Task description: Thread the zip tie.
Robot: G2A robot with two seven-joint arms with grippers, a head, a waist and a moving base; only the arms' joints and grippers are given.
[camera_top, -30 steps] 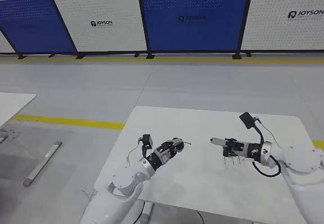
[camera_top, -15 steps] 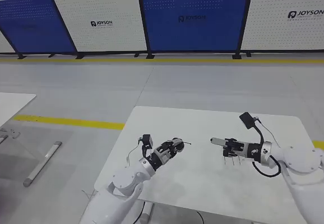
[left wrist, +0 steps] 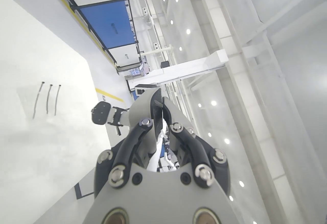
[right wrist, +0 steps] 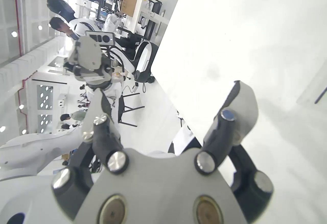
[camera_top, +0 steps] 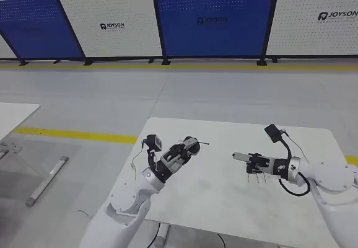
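Since the earlier frame, the left arm has risen; the right arm has not shifted.

Left end effector [camera_top: 191, 144] [left wrist: 159, 102]: clenched on a black zip tie [camera_top: 201, 144]. It is held above the worktop, nearer the left edge than the right. The tie's free end projects from the fingertips toward the right arm. The wrist view shows both fingers [left wrist: 143, 107] pressed together.

Right end effector [camera_top: 236, 155] [right wrist: 168, 92]: released, fingers [right wrist: 240, 97] spread wide with nothing between them. It is held above the worktop's right half and points toward the left arm. The two end effectors face each other and stand apart.

Three spare zip ties [camera_top: 256, 177] [left wrist: 47, 101]: flat on the worktop, side by side and roughly parallel. They lie close under the right end effector, toward the near edge, and touch neither end effector.
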